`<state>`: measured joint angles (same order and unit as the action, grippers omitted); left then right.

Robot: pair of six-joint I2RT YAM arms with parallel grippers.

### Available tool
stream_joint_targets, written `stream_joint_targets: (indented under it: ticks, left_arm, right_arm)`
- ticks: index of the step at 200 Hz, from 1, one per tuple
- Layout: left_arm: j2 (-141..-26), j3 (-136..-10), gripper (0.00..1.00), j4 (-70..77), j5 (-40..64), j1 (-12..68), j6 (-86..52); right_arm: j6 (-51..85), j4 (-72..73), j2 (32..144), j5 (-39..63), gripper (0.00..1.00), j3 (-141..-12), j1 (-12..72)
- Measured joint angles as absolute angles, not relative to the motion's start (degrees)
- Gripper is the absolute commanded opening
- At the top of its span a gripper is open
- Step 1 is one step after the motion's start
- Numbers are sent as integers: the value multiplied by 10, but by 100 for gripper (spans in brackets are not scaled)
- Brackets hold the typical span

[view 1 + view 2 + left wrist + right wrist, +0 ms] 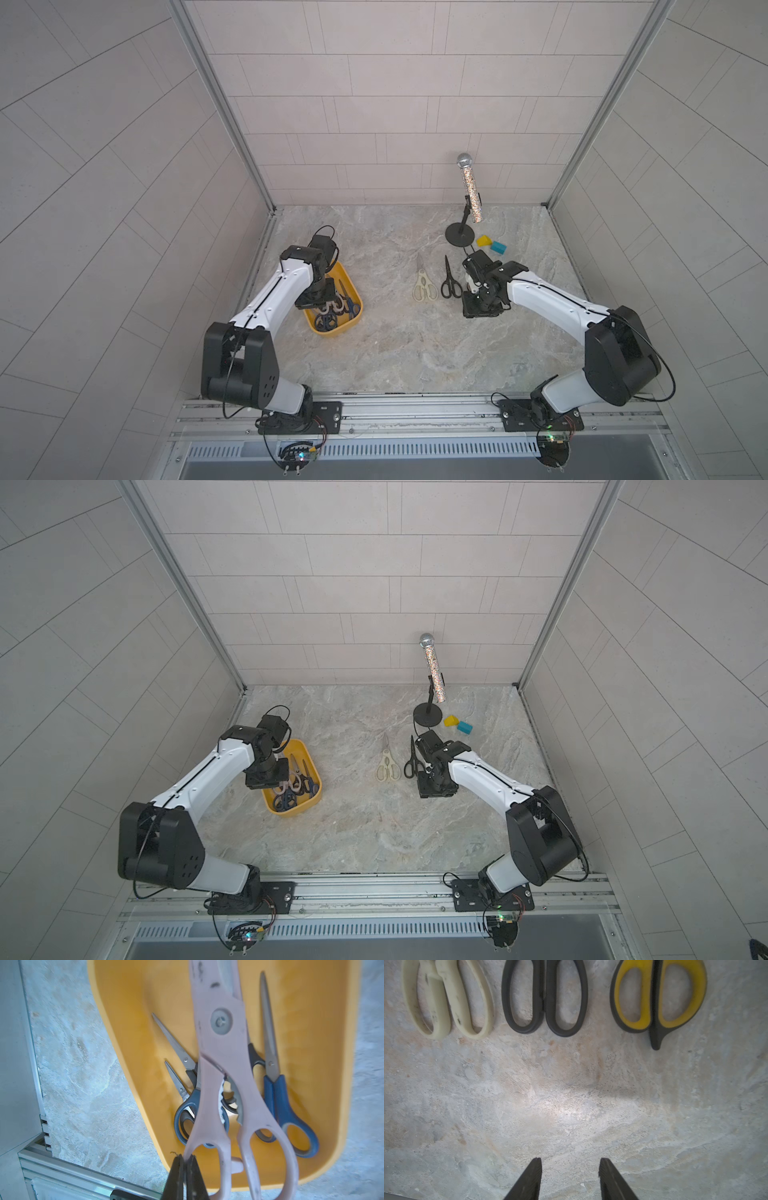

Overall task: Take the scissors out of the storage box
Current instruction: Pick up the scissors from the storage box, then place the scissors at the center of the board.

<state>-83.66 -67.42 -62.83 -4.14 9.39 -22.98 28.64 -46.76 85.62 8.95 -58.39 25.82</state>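
In the storage box (116, 1022), the pink shears (224, 1047) are pinched by a handle loop in the clamped left gripper (186, 1160), presumably for lifting out. Cream shears (424, 282), black scissors (450, 279) and yellow-handled scissors (658, 995) are laid out near the right gripper (570, 1162), its jaws parted, empty.

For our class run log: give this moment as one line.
left claw: shut on pink shears handle, at yellow storage box | right claw: open, empty | table: cream shears, black scissors, yellow-and-black scissors
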Motion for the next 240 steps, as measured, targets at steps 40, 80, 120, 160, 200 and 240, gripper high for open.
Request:
stream_joint_targets:
  ticks: [40,80,120,160,200,240]
  left_arm:
    - [-830,-730,0,-648,-24,94,-241]
    - [-830,-768,0,-659,1,110,-259]
    - [-863,-787,0,-608,27,201,-285]
    - [-968,-797,0,-520,36,262,-283]
    - [-1074,-830,0,-477,34,291,-240]
    - [-1132,-832,0,-462,33,311,-215]
  right_arm:
    - [286,-468,856,90,49,-584,258]
    - [286,-468,856,90,49,-584,258]
    - [286,-468,860,90,49,-586,258]
    - [285,-469,860,90,49,-586,255]
    - [284,-470,860,89,50,-586,244]
    - [284,-470,860,89,50,-583,236]
